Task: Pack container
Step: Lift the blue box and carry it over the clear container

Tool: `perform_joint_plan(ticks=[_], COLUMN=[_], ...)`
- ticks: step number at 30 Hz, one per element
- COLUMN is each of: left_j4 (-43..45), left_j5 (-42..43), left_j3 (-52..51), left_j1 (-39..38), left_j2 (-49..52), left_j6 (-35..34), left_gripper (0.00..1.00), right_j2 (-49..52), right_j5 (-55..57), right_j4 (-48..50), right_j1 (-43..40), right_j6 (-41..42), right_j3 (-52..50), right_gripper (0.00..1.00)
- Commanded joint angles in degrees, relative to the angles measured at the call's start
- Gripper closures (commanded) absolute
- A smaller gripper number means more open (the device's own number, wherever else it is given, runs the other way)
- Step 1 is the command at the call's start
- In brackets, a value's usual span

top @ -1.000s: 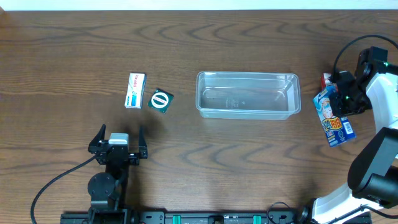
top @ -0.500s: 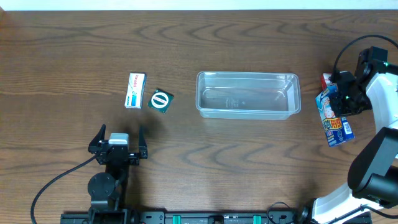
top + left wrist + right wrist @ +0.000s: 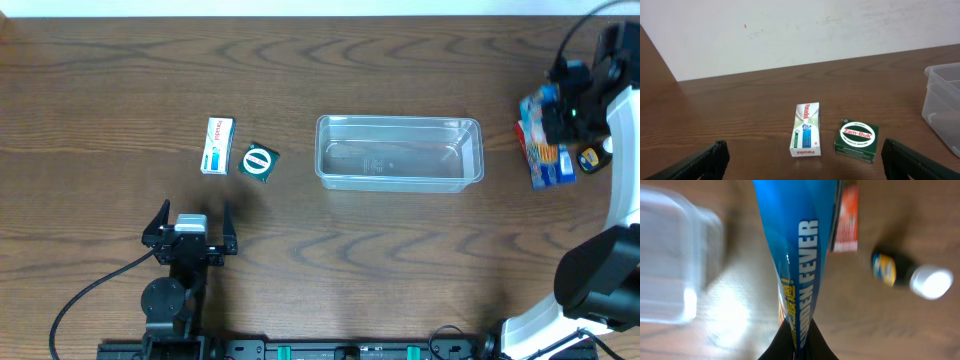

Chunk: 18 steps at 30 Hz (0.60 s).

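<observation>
R gripper clamped on blue packet, now carried farther back vs a sec ago, right of container. L gripper open, unmoved.

Ahead of your left gripper, roughly centred between its fingers, the white box reads "Panadol". Just right of it, the green box carries "Zam-Buk" on a white oval label. The blue packet pinched in your right gripper shows "FEVER" in white capitals; the word before it is only partly legible. Print on the red box and the small bottle, right of the packet, is too blurred to read.
</observation>
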Motion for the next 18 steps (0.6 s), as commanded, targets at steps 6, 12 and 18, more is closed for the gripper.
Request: perform_joint_plan(ticks=[6, 12, 18], left_j4=[-2.1, -2.1, -2.1], left_j5=[-1.36, -1.36, -1.36], left_j3=[-0.98, -0.98, -0.98], left_j1=[0.28, 0.28, 0.28], left_j2=[-0.35, -0.35, -0.35], left_j6=[0.79, 0.79, 0.79], left_gripper=[0.02, 0.02, 0.02], right_j2=[-0.15, -0.15, -0.15], right_j5=[-4.44, -4.42, -4.42], right_j4=[-0.2, -0.17, -0.37], right_j1=[9.79, 16.94, 23.08], right_j6=[-6.36, -15.08, -18.84], right_j3=[10.56, 11.76, 11.69], right_gripper=[0.97, 0.96, 0.97])
